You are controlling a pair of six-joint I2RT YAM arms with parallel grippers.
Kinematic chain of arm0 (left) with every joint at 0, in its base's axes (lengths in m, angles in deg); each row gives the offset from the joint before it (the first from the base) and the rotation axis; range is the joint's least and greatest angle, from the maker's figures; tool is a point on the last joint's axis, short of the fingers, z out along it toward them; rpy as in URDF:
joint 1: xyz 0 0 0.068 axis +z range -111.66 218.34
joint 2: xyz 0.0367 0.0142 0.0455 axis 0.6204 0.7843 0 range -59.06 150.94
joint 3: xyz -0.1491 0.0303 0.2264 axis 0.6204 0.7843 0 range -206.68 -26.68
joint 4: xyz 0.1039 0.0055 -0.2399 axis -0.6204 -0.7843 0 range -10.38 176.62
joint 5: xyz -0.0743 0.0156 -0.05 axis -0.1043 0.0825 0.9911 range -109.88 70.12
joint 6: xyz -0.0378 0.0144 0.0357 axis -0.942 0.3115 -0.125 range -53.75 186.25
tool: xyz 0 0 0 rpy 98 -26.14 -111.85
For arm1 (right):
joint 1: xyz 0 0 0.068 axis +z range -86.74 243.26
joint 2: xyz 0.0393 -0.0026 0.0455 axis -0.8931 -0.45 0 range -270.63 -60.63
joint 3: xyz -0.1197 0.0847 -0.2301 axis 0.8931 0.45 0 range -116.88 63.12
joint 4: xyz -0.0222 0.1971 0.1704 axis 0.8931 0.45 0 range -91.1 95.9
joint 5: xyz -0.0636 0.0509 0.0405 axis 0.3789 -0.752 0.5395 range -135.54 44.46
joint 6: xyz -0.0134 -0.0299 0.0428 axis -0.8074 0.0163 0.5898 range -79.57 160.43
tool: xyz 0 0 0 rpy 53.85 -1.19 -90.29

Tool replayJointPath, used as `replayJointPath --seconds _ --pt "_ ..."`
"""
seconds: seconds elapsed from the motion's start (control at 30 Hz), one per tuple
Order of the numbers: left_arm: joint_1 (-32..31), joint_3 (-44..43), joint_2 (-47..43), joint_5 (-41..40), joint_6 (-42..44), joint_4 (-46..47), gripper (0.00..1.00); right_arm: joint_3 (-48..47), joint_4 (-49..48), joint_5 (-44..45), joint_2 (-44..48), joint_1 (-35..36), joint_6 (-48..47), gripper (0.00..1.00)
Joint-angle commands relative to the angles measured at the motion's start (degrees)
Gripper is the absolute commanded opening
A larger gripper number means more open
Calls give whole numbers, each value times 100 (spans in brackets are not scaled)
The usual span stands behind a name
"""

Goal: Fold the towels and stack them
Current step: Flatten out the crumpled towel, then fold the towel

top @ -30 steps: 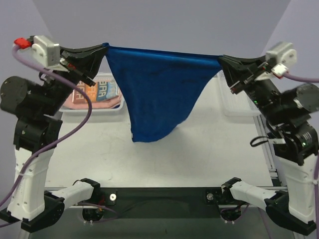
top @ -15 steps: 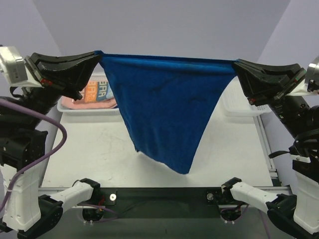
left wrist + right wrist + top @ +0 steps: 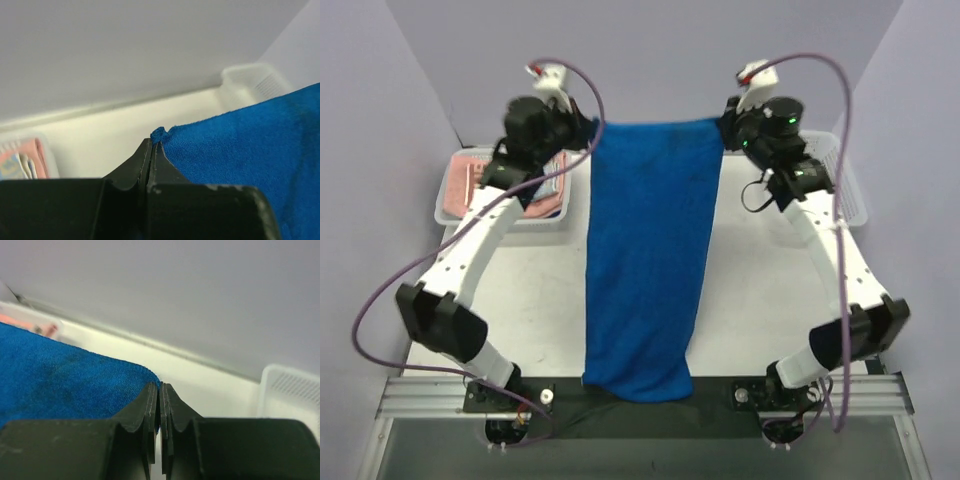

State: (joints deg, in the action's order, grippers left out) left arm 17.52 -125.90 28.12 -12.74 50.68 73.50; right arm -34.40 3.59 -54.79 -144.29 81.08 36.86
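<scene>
Even soft light, wrist backgrounds blurred

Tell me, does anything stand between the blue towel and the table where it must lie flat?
Nothing visible. The left gripper and right gripper are shut on the far corners of the blue towel; the left basket and right basket stand apart beside it. Under the cloth is hidden.

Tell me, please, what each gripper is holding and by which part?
Both hold the blue towel: the left gripper pinches its far left corner, the right gripper its far right corner, jaws shut on the cloth.
</scene>
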Motion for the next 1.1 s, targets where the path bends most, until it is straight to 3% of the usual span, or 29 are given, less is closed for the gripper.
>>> replayJointPath --seconds 0.0,0.13,0.27,0.43,0.57,0.83,1.07 --pt "122 465 843 -670 28 371 0 496 -845 -76 -738 -340 278 0" --pt "210 167 2106 -670 -156 995 0 427 -1460 -6 -1757 -551 261 0" --pt "227 -693 3032 -652 -78 1442 0 -213 -1673 -6 -2802 -719 313 0" --pt "376 -2194 4155 -582 -174 1506 0 -865 -2102 -94 -3498 -824 357 0" --pt "473 -2848 4580 -555 -341 1488 0 -1217 -2358 -252 -3859 -860 498 0" --pt "500 -2226 4484 -143 -446 1752 0 -875 -2631 -559 -3852 -912 568 0" --pt "500 -372 3430 86 -578 2208 0 853 -2447 -823 -2808 -912 735 0"
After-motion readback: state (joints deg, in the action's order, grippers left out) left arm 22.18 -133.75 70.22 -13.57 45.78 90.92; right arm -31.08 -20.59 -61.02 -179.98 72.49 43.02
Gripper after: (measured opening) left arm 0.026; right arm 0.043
